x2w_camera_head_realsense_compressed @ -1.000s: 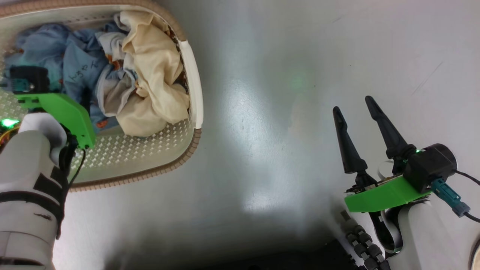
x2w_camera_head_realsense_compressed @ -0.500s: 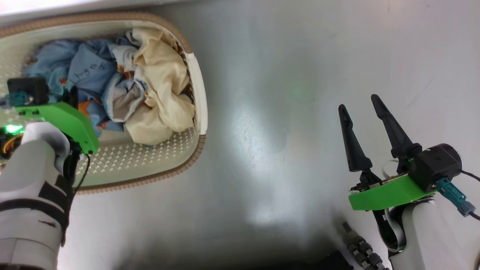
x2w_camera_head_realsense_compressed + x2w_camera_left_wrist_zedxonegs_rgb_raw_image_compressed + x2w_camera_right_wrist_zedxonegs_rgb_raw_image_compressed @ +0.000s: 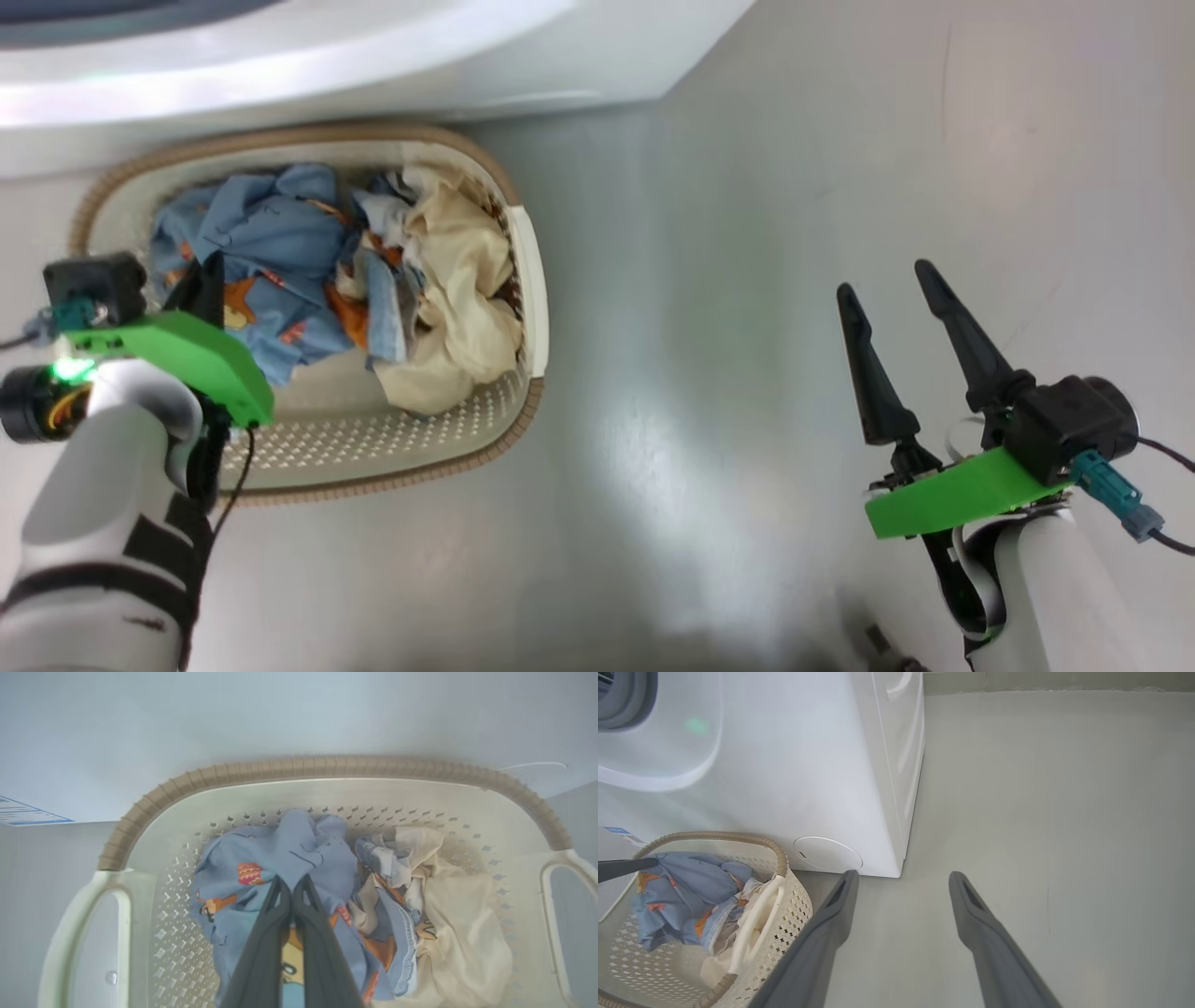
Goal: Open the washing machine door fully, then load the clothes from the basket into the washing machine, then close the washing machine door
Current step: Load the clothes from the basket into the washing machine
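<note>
Grip newly made: left gripper [image 3: 292, 884] clamped tight on a fold of the light blue garment among the clothes [image 3: 322, 858], not yet closed a second ago. Head camera tilted up meanwhile, bringing the washing machine [image 3: 373, 56] into the upper frame. Clothes heaped inside the basket [image 3: 327, 763], centre-left of the head view, cream garment on the right side. Basket just beside the machine's white front, blue label sticker [image 3: 28, 814] at far left of the left wrist view. Bare grey floor [image 3: 747, 280] across the right. Left forearm rising from lower left, fingers angled down into the basket. Right gripper [image 3: 882, 278] at lower right, fingers wide apart, holding nothing, above the floor.
</note>
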Robot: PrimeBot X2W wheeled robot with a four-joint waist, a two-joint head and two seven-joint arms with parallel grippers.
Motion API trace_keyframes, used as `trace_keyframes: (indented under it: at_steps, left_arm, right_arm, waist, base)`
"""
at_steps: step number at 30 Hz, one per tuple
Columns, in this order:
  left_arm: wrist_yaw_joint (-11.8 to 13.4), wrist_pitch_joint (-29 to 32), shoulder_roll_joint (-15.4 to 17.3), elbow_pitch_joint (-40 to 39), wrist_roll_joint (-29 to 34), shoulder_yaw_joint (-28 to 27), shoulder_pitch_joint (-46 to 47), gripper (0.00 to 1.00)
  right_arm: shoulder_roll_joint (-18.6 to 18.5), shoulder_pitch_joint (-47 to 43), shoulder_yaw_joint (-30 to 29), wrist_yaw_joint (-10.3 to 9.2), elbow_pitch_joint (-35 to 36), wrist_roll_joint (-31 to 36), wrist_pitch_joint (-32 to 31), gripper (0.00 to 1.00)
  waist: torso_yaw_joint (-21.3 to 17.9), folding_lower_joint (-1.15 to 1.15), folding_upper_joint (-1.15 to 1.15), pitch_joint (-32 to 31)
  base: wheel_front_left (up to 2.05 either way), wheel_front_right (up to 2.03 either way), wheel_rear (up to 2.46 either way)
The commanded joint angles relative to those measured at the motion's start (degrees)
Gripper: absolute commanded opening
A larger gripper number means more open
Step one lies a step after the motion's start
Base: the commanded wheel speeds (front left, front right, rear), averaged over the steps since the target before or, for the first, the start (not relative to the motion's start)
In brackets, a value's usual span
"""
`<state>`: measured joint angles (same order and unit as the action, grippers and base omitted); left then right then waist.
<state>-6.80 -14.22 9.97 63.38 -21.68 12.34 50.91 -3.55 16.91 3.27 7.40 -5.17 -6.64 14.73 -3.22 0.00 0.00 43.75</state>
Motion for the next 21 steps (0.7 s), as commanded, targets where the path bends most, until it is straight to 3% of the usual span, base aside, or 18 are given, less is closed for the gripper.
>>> trace_keyframes:
  at_steps: [1, 21]
  left_arm:
    - [0.55, -0.76, 2.55, -2.16, -0.21, -1.81, -3.69, 0.0]
    - [1.79, -0.77, -0.03, -28.49, 3.27, -12.63, -22.43, 0.0]
  right_arm:
    - [0.04, -2.67, 1.56, 0.09, 0.62, -0.37, 0.27, 1.0]
    - [-1.22, -7.35, 4.01, 0.09, -2.52, -3.12, 0.27, 1.0]
  waist:
    - [1.28, 0.0, 0.0, -4.07]
    - [2.28, 0.0, 0.0, -20.07]
  base:
    - [0.0, 0.0, 0.0]
    - [0.0, 0.0, 0.0]
